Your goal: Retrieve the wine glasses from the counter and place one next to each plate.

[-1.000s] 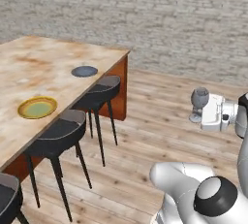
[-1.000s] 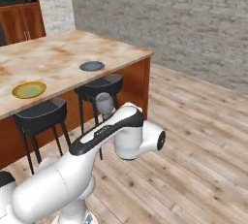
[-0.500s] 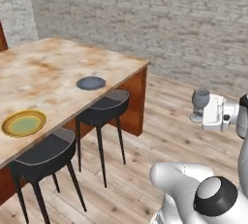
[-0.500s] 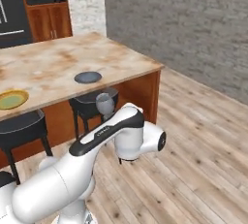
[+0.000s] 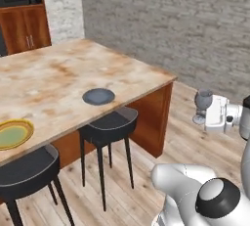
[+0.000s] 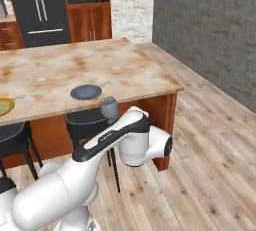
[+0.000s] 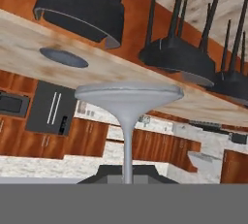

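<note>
The pincer [image 5: 206, 117] is clenched on the stem of a wine glass [image 5: 202, 103], holding it upright in the air above the wooden floor [image 5: 195, 142], off the corner of the island [image 5: 73, 73]. On the island top lie the dark grey plate [image 5: 98, 96] and, farther along, the yellow-rimmed plate [image 5: 13, 133]. Black stools [image 5: 108, 124] stand tucked beneath the edge.

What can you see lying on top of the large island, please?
On the island top lie a dark grey plate and, farther along, a yellow-rimmed green plate. No glass stands beside either. The frame edge cuts off the rest of the top.
</note>
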{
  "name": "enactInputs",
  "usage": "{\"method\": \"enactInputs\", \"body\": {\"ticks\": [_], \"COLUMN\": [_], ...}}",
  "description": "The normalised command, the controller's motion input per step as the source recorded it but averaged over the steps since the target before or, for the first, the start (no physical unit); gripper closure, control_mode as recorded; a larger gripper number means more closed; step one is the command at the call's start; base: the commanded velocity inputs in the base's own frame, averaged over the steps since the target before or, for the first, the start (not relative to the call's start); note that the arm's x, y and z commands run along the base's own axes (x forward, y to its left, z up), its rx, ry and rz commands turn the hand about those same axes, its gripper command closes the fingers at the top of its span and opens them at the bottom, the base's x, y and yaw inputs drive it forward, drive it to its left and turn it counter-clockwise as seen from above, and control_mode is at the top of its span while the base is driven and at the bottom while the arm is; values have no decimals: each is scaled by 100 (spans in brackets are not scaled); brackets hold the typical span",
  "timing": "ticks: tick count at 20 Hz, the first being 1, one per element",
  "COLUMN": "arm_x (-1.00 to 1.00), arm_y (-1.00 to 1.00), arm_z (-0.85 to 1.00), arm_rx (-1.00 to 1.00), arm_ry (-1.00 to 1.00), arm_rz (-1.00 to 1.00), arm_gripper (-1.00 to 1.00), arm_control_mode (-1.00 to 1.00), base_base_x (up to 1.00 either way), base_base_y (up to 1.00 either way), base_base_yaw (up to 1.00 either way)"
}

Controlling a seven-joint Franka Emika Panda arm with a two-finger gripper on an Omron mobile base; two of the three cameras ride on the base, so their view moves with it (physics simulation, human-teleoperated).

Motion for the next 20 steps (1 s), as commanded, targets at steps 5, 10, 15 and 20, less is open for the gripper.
{"method": "enactInputs", "body": {"ticks": [5, 10, 15, 20], "arm_x": [0, 0, 0, 0], "arm_y": [0, 0, 0, 0], "arm_z": [0, 0, 0, 0], "arm_rx": [0, 0, 0, 0], "arm_ry": [0, 0, 0, 0], "arm_rz": [0, 0, 0, 0], "arm_gripper": [100, 100, 100, 100], "arm_control_mode": [100, 100, 100, 100], "base_base_x": [83, 65, 43, 18], "base_base_y": [-50, -46, -46, -60], "base_base_yaw": [51, 55, 57, 52]}}
